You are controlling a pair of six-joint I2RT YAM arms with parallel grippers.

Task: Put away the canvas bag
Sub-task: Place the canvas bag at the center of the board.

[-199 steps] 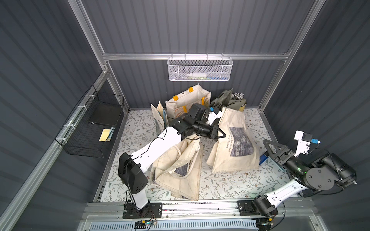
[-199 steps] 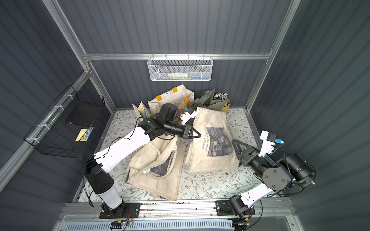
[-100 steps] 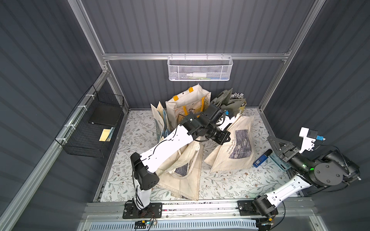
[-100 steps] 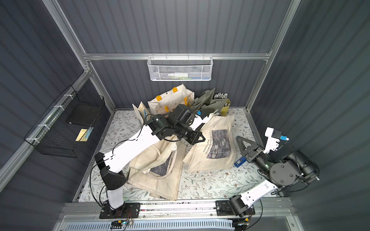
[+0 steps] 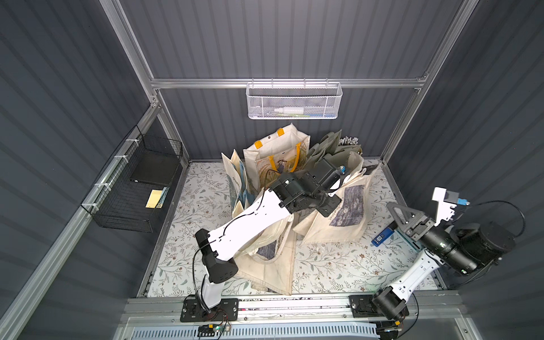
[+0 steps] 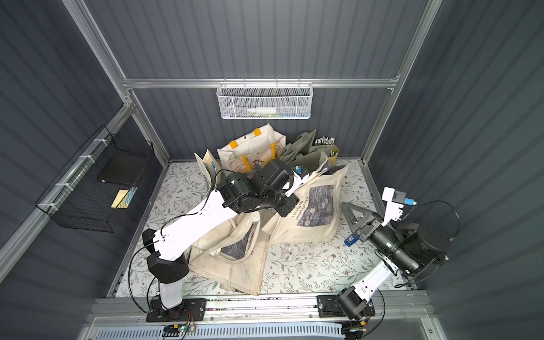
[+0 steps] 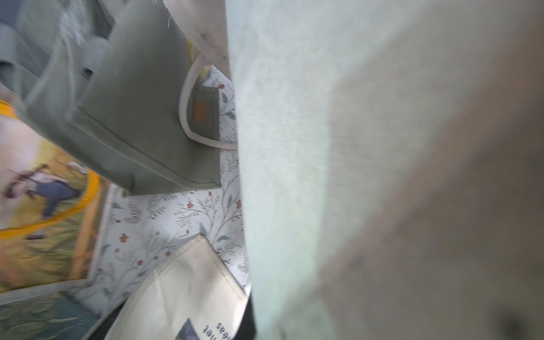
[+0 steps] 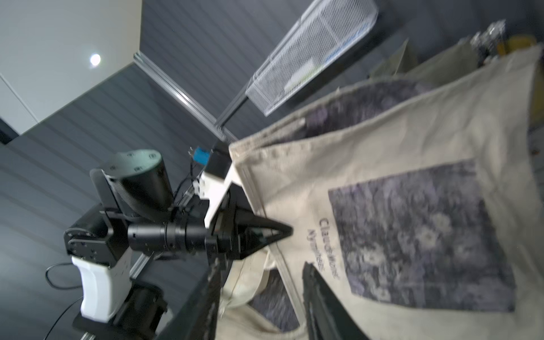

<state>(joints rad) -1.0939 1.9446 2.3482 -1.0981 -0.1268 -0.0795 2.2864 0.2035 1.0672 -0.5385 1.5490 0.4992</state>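
Observation:
The canvas bag [image 5: 347,212] [image 6: 318,206], cream with a dark blue-grey print, is tilted up off the floral floor towards the back. My left gripper [image 5: 332,206] [image 6: 287,207] is shut on its side edge. The right wrist view shows those closed tips [image 8: 290,228] pinching the bag's hem [image 8: 412,206]. In the left wrist view the bag's cloth [image 7: 353,147] fills most of the picture and hides the jaws. My right gripper [image 5: 396,209] [image 6: 348,209] [image 8: 262,294] stands open and empty, just right of the bag's lower corner.
A second cream bag [image 5: 270,256] lies flat under the left arm. A yellow-handled tote [image 5: 276,153] and green bags [image 5: 326,147] stand against the back wall. A small blue object [image 5: 382,235] lies near the right gripper. A white mesh basket [image 5: 293,100] and a black wire basket [image 5: 138,182] hang on the walls.
The left gripper has turned almost on the spot with the bag's edge, uncovering more of the blue object. The right gripper has hardly moved.

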